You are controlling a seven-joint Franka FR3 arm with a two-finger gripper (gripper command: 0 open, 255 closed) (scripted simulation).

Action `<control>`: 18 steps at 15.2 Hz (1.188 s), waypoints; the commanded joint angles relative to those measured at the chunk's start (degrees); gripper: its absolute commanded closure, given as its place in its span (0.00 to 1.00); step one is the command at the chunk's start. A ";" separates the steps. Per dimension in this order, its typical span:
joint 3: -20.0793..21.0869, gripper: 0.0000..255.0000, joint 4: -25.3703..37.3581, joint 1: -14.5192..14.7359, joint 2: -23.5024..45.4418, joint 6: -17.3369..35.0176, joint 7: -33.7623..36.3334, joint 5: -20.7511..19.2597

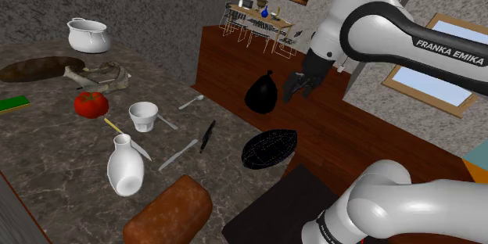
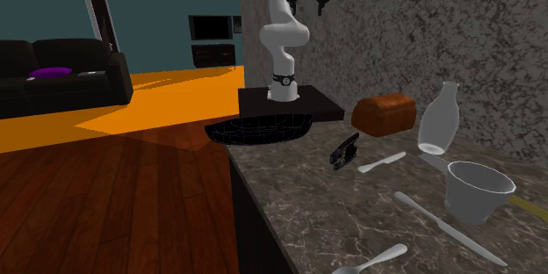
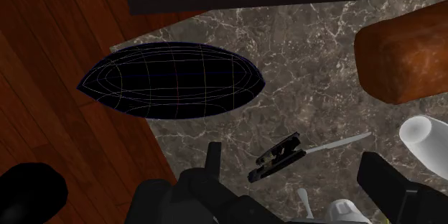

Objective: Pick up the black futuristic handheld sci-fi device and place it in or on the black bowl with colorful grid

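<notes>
Shoulder view: black device lies on the marble counter, with a knife near it at 8 o'clock, not touching; black grid bowl at device's 4 o'clock, overhanging the counter edge, near but apart; gripper at bowl's 1 o'clock, up in the air, fingers spread, holding nothing

Dark marble counter is pretty cluttered. In the shoulder view, going round the white cup: tomato at 9 o'clock, white pot at 11, spoon at 3, knife at 4, white vase at 7, bread loaf at 6, further out.
</notes>
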 commanded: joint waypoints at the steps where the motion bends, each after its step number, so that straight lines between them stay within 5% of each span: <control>1: 0.00 0.00 0.00 0.00 0.00 0.00 0.00 0.00; 10: 8.35 0.00 -1.90 -2.71 15.12 15.74 15.94 1.76; 18: 14.66 0.00 2.83 -6.45 33.23 27.25 31.61 -1.86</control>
